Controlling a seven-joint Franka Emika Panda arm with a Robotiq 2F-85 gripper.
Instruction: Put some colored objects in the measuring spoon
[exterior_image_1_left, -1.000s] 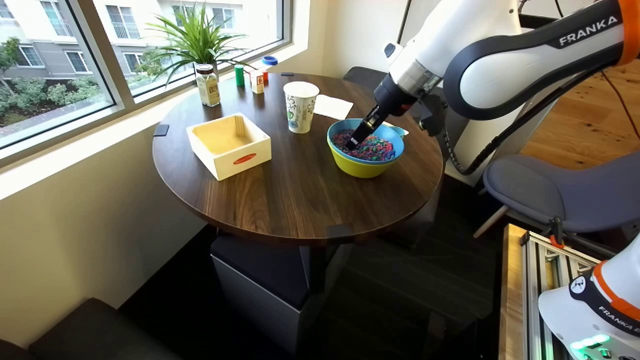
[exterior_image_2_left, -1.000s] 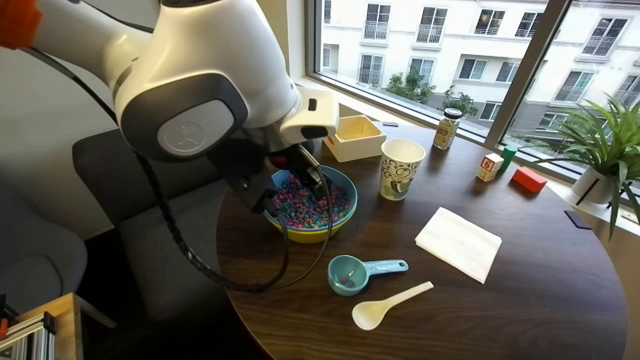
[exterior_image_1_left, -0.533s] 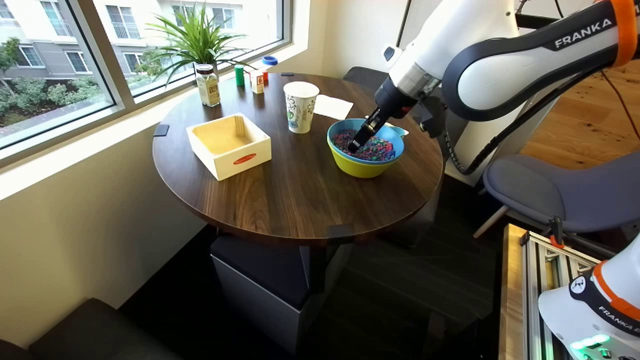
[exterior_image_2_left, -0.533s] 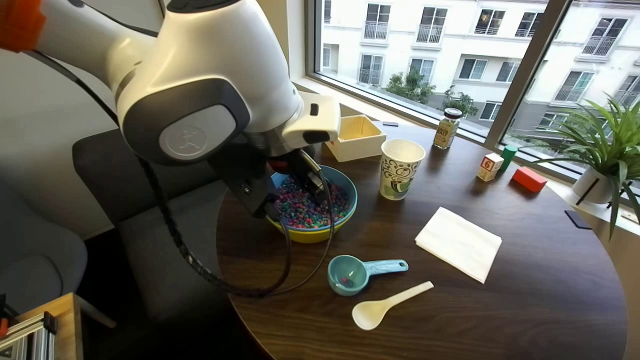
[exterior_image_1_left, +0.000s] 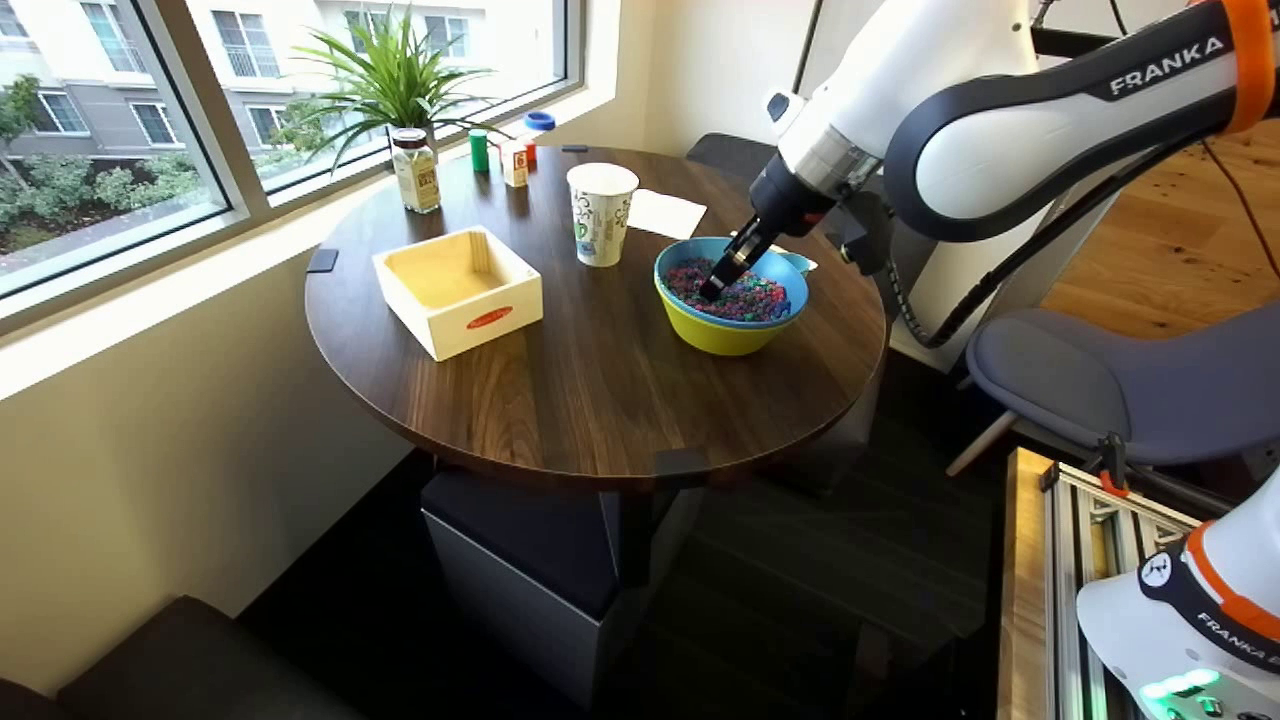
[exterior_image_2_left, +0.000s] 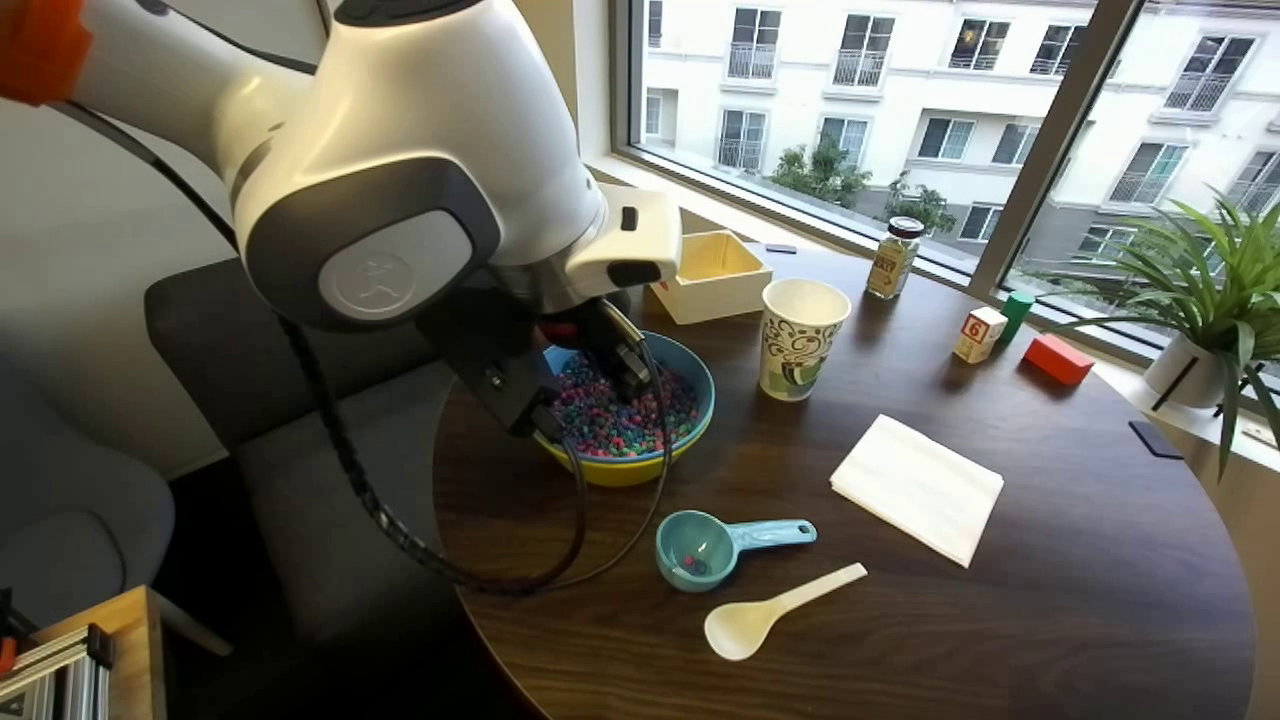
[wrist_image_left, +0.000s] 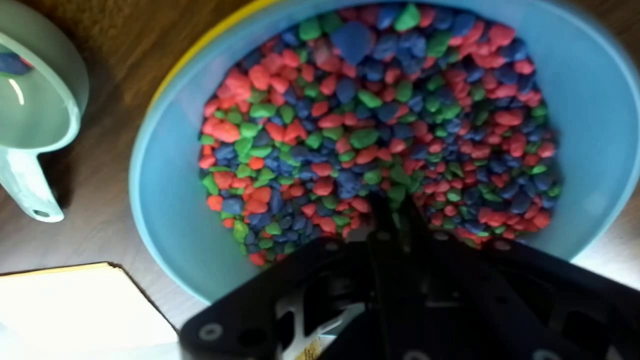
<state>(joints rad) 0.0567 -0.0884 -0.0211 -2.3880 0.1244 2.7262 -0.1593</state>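
just right of center in the wrist view, the hand (wrist_image_left: 395, 200) reaches into the blue bowl (wrist_image_left: 170, 165), its fingertips pressed nearly together on some green pieces among the colored objects (wrist_image_left: 320, 120). the blue bowl sits in a yellow bowl (exterior_image_2_left: 620, 472). in the lower middle of an exterior view, the teal measuring spoon (exterior_image_2_left: 738, 537) rests on the counter (exterior_image_2_left: 1100, 600) — a few colored objects in it — with a white spoon (exterior_image_2_left: 760, 615) just below.

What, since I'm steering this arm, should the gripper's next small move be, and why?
Probably lift the gripper slightly to see what comes up: its fingers look close together inside the blue bowl, green pieces at their tips, though any grip is unclear. The measuring spoon holds only a few pieces.
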